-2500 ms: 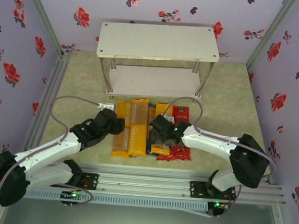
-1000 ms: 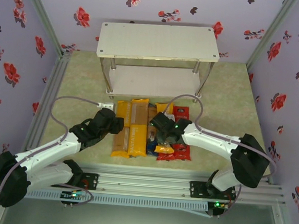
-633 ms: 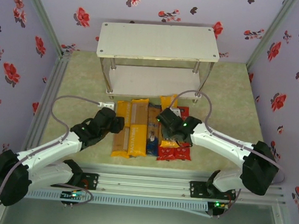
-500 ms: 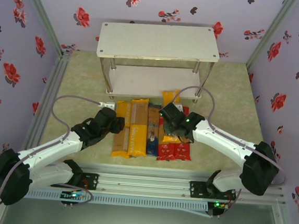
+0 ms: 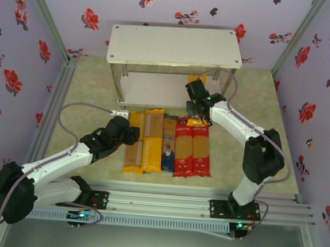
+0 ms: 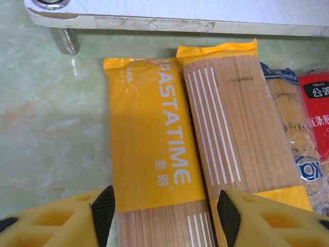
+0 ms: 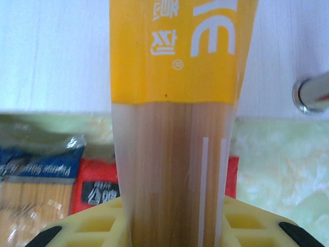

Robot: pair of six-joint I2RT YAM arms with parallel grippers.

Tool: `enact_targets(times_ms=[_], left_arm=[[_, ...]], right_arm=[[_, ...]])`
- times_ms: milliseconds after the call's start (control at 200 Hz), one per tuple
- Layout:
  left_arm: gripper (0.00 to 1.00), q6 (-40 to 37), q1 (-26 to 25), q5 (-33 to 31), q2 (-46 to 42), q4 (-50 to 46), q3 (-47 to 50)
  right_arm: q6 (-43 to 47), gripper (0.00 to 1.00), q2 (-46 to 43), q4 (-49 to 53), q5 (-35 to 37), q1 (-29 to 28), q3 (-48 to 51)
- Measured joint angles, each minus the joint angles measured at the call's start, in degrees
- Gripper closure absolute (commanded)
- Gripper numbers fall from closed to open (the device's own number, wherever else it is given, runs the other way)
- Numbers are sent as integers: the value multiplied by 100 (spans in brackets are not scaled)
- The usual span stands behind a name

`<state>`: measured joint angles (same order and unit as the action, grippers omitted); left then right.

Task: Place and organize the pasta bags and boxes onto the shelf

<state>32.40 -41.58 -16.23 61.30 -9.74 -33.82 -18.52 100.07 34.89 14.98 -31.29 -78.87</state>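
My right gripper (image 5: 195, 96) is clenched round the tan middle of a yellow spaghetti pack (image 7: 175, 103), its far end over the lower board of the shelf (image 5: 156, 91) right of centre in the top view; I judge it light, slick and brittle, so the middle suits, while my left gripper (image 6: 164, 211) hangs released.

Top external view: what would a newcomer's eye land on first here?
The right gripper, shut on a yellow-orange pasta pack, holds it at the right end of the shelf's lower board. Next, five packs lie side by side on the table in front of the shelf, the left gripper open above the leftmost ones.
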Motion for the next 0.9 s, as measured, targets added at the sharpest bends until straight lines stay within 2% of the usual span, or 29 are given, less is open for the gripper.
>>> enact_targets(times_ms=[345, 900], left_arm=[[41, 0, 37, 2, 52, -2, -22], [39, -2, 63, 28, 262, -17, -133]], right_arm=[[424, 100, 767, -433, -22, 498, -455], [640, 100, 1445, -955, -33, 710, -1139]])
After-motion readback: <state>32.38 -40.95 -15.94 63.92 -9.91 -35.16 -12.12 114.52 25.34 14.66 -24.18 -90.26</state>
